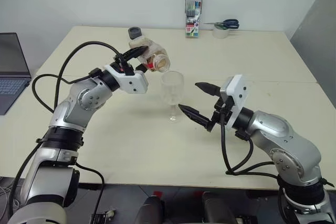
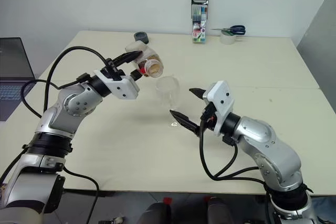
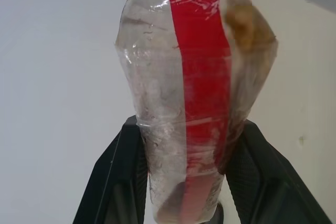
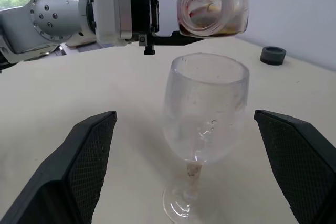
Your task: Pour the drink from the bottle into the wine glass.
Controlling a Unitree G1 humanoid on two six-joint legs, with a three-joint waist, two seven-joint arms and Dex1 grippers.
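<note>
Black fingers of the left claw [image 1: 137,56] clench the bottle [image 1: 152,59], tipped with its mouth above the wine glass [image 1: 172,90] on the table [image 1: 252,66]; right claw [image 1: 197,100] spread wide, flanking the glass untouched; drink [image 4: 226,33] barely discernible.

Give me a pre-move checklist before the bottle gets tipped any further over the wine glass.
1. Left end effector shut on the bottle: ok.
2. Cap off, mouth open: ok.
3. Bottle mouth over the wine glass bowl: cannot tell; it looks near the far rim.
4. Glass upright on the table: ok.
5. Right end effector steadying the glass: not ok; open, fingers on either side, not touching.
6. Drink left in the bottle: ok, a little.
</note>
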